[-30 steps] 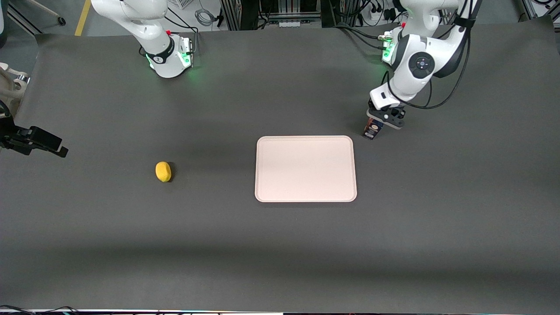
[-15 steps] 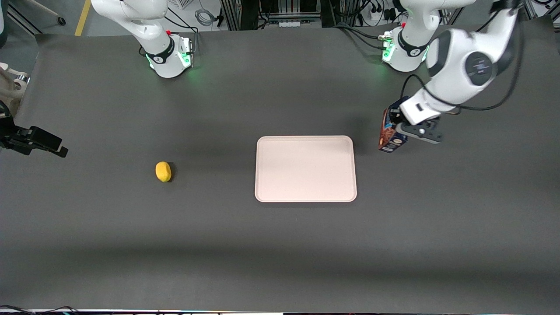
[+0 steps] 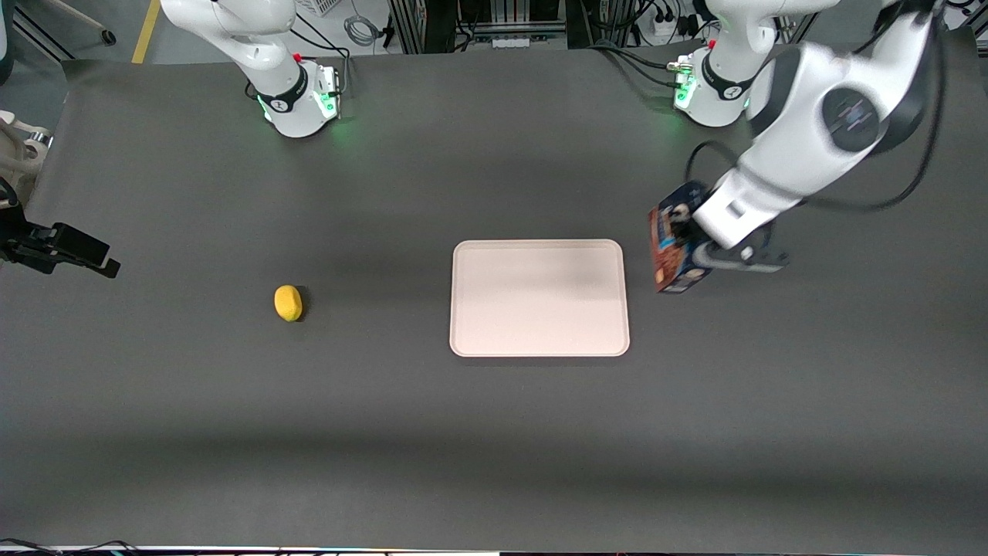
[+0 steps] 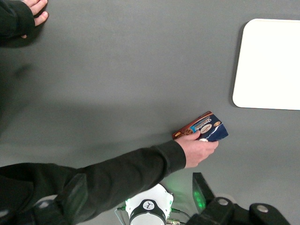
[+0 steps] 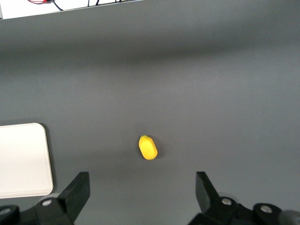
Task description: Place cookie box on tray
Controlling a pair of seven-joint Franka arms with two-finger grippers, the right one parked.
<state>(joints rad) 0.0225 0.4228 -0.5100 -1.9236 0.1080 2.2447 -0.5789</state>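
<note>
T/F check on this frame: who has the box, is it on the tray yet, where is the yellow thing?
1. The left arm's gripper is shut on the cookie box. True.
2. The cookie box lies on the tray. False: it is in the gripper beside the tray, toward the working arm's end of the table, and nothing lies on the tray.
3. The yellow lemon-like object lies on the table, apart from the tray, toward the parked arm's end. True.
4. The lemon-like object touches the cookie box. False: the whole tray lies between them.
</note>
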